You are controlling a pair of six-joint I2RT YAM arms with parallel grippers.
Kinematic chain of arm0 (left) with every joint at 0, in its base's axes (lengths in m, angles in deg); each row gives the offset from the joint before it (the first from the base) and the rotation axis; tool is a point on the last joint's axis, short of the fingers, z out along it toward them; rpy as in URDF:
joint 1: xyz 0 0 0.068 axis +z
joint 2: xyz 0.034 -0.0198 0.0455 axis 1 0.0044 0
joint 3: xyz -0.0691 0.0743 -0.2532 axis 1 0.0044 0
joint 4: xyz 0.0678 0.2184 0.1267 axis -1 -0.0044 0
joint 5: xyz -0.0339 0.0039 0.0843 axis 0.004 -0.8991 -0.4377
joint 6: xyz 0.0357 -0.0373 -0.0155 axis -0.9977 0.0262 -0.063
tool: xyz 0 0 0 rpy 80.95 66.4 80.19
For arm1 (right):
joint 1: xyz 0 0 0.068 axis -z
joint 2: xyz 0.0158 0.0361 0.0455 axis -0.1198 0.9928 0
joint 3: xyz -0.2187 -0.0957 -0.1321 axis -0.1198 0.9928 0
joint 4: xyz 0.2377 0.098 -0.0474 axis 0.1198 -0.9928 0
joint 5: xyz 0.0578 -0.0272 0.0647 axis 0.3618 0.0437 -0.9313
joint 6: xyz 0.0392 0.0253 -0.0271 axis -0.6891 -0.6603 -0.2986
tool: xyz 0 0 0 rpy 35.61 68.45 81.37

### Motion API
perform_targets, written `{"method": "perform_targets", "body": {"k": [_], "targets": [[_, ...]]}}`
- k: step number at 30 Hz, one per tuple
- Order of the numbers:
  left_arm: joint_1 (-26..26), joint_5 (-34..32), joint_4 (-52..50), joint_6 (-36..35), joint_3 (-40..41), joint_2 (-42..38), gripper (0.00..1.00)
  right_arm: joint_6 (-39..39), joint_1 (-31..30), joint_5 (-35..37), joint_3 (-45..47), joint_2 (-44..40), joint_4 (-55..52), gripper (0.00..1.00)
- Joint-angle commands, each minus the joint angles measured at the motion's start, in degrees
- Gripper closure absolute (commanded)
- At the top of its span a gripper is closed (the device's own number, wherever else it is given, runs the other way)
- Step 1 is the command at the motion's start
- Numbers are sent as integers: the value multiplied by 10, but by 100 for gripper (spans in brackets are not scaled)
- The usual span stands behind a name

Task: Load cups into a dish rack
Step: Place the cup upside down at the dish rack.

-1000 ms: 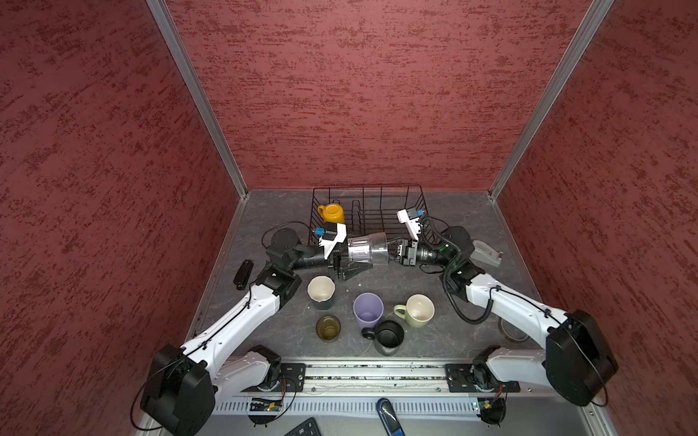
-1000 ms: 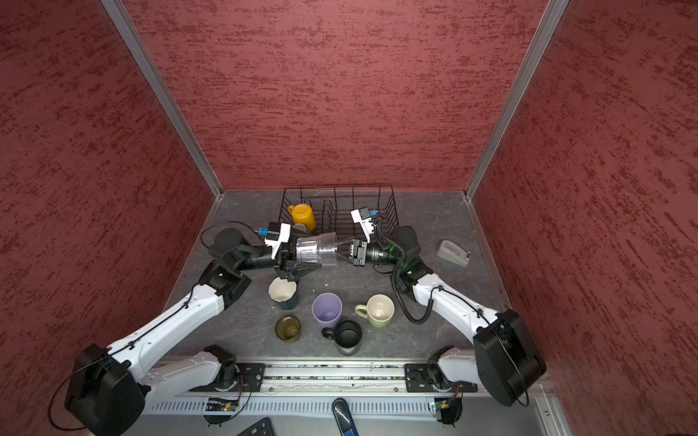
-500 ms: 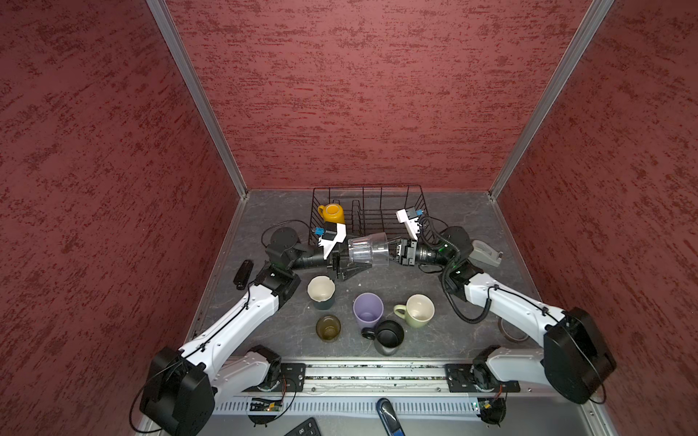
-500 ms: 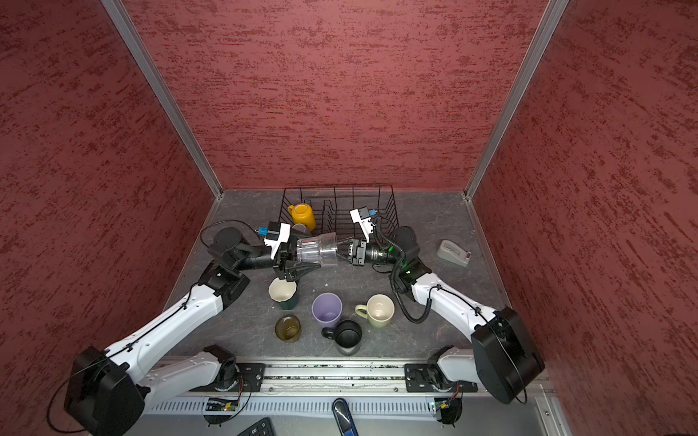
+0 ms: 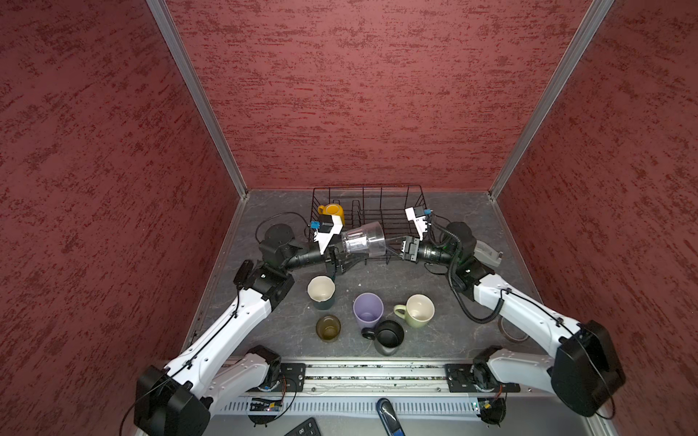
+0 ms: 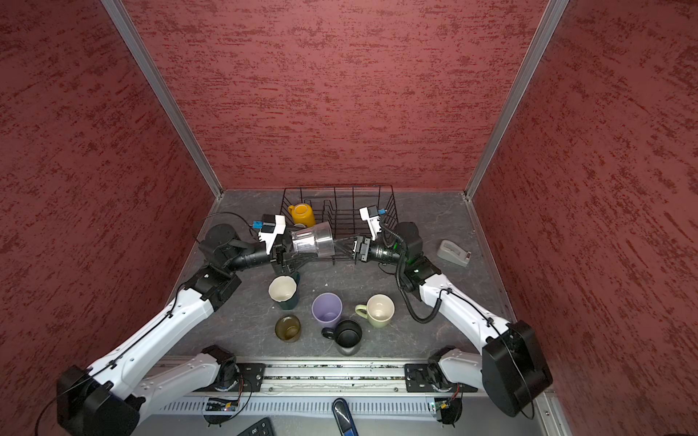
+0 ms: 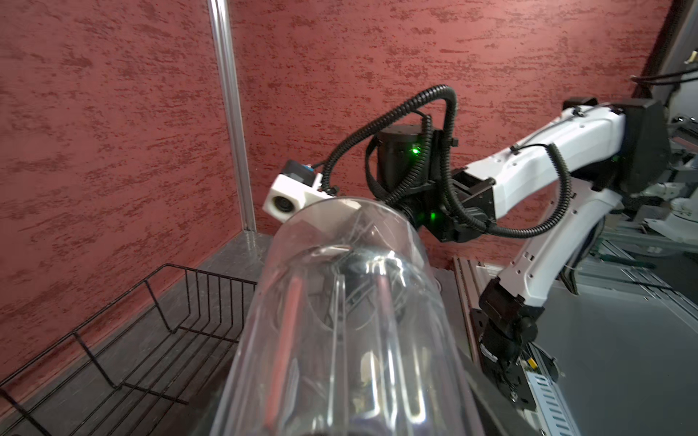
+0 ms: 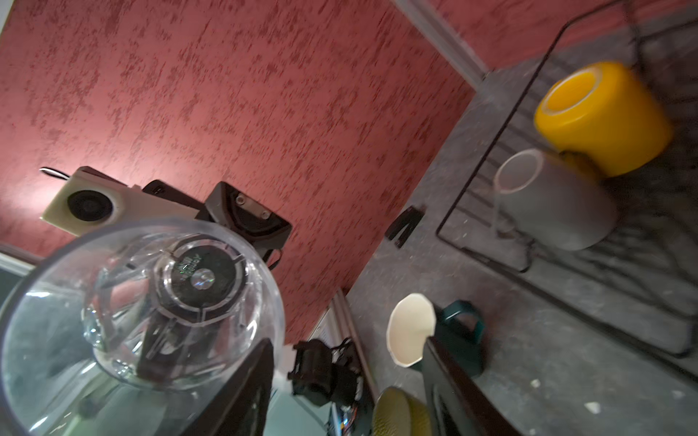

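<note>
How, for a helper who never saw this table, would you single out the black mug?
From the dish rack at the back, come forward to the lilac tumbler. The black mug stands right beside it, nearest the front rail, the only black cup.

Nothing readable — perhaps blurred embossing under the clear glass (image 8: 196, 277).
</note>
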Motion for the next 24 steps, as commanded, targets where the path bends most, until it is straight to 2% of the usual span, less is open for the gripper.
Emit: {"method": "perform_targets", "body": {"k": [1, 4, 7, 11, 18, 24], "targets": [[4, -79, -88, -8, -62, 26, 100, 73, 22, 123, -25, -50, -139, 26], [4, -135, -150, 4, -119, 67, 100, 109, 31, 213, -23, -96, -205, 17], [6, -203, -238, 20, -202, 125, 100, 128, 34, 275, -11, -143, -230, 10], [8, -262, -363, 37, -324, 221, 100, 145, 36, 334, 2, -186, -249, 1], [15, -299, -512, 66, -496, 373, 100, 147, 37, 334, 26, -207, -264, 1], [15, -349, -584, 89, -597, 472, 100, 152, 38, 330, 43, -208, -261, 1]]}}
